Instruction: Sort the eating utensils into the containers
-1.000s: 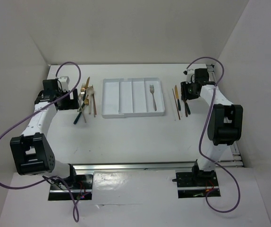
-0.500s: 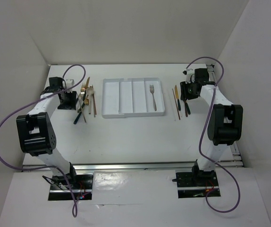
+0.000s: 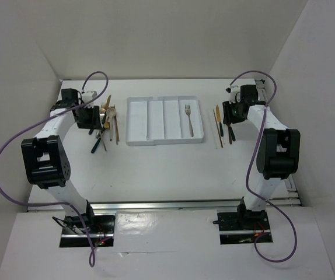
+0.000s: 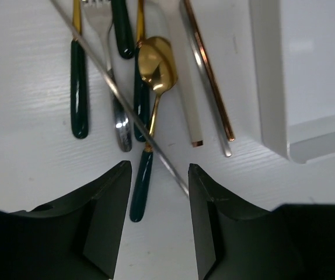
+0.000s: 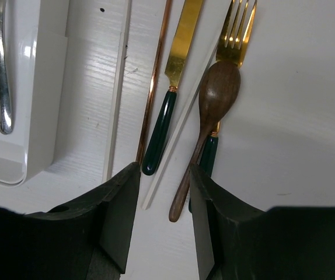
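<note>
White tray, one, with four long compartments, at centre-back of the table; silver fork, one, in its rightmost compartment. Left heap, just beside the tray: teal-handled pieces, four, among them one gold spoon; second silver fork, one; thin silver rod crossing the heap, one; white spoon, one; metal chopsticks, two. Left gripper: fingers spread, spoon handle on the table below them, not pinched. Right group: gold knife, one; gold fork, one; wooden spoon overlapping it, one; copper chopstick, one; white chopsticks, two. Right gripper: fingers spread, pinching nothing. Table white; walls plain white; purple cables, two.
</note>
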`<control>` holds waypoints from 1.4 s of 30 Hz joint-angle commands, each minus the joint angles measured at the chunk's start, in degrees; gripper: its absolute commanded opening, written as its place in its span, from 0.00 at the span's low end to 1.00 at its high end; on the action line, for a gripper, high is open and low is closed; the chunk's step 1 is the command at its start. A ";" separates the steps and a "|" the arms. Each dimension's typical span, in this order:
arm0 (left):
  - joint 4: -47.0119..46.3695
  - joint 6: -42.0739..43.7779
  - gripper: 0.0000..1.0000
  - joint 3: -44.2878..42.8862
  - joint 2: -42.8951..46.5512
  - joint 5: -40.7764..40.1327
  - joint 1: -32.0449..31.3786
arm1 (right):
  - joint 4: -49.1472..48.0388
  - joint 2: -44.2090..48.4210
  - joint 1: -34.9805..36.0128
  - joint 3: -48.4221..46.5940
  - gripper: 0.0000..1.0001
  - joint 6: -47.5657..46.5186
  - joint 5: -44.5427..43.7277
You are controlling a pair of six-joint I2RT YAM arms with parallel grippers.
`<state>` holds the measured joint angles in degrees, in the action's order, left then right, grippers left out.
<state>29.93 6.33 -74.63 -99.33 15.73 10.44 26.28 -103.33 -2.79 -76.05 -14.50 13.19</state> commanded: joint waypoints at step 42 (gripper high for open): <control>0.48 -9.05 0.00 -22.93 -24.95 -7.46 -7.62 | 0.00 -1.70 -1.26 -3.49 0.46 0.44 0.87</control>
<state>30.13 -2.07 -95.94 -123.13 7.97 2.74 26.35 -104.31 -3.75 -76.97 -14.41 13.98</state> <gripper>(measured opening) 0.041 0.459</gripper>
